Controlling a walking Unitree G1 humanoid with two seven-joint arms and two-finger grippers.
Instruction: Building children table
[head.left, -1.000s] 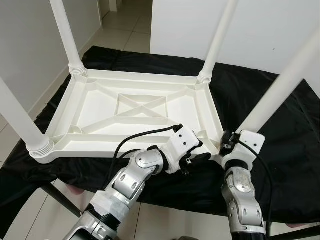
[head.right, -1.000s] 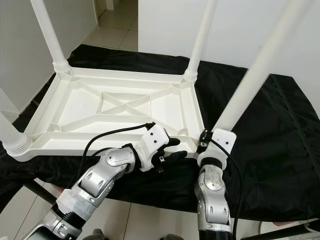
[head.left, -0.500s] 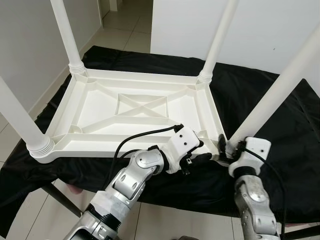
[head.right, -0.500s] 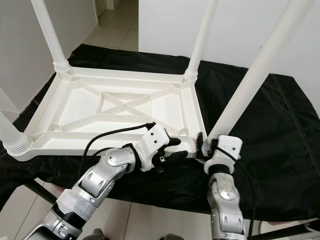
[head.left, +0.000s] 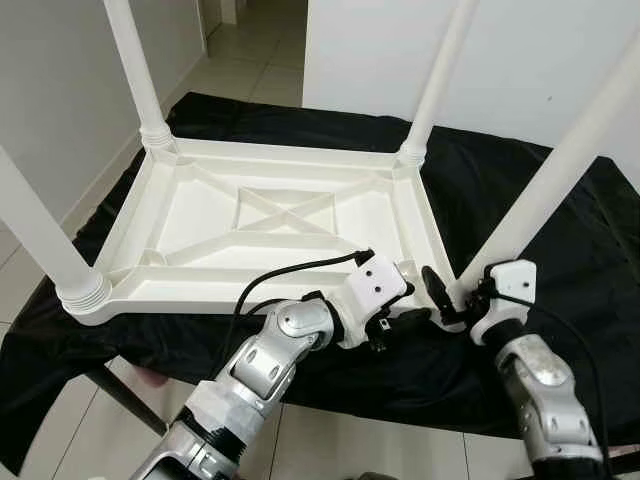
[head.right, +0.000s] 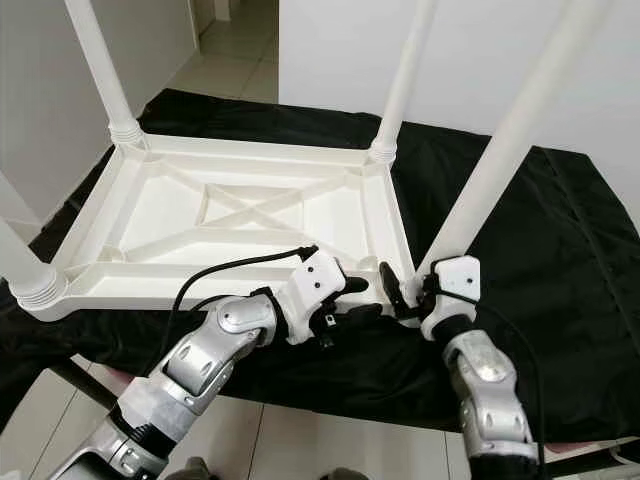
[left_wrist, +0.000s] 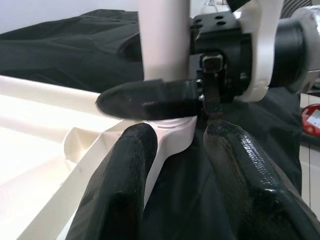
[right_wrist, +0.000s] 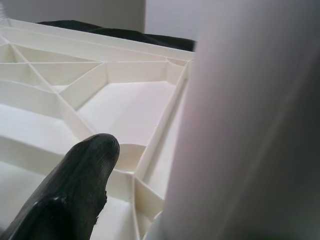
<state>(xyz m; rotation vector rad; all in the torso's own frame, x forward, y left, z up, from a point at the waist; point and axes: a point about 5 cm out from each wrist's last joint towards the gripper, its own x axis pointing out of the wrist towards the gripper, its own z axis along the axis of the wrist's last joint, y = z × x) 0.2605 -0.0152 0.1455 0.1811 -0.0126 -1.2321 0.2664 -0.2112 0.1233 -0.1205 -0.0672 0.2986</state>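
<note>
Risking: tilted white plastic leg (head.left: 560, 170), lower right, may slip from socket.
Right gripper (head.right: 402, 290): spread around leg base.
Left gripper (head.left: 408, 304): parted, astride white ribbed tabletop (head.left: 210, 215) corner.

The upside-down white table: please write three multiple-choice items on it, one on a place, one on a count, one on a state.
1. Where does the white table lie?
A. on a black cloth
B. on bare floor tiles
C. on a wooden bench

2. How many legs stand up from it?
A. two
B. three
C. four

3. How is the right hand?
A. hanging idle
B. fingers open around the near right leg's base
C. holding a screwdriver

Answers: 1 A, the black cloth shows all around the table. 2 C, one leg rises at each corner. 3 B, the left wrist view shows a finger on either side of the leg.
</note>
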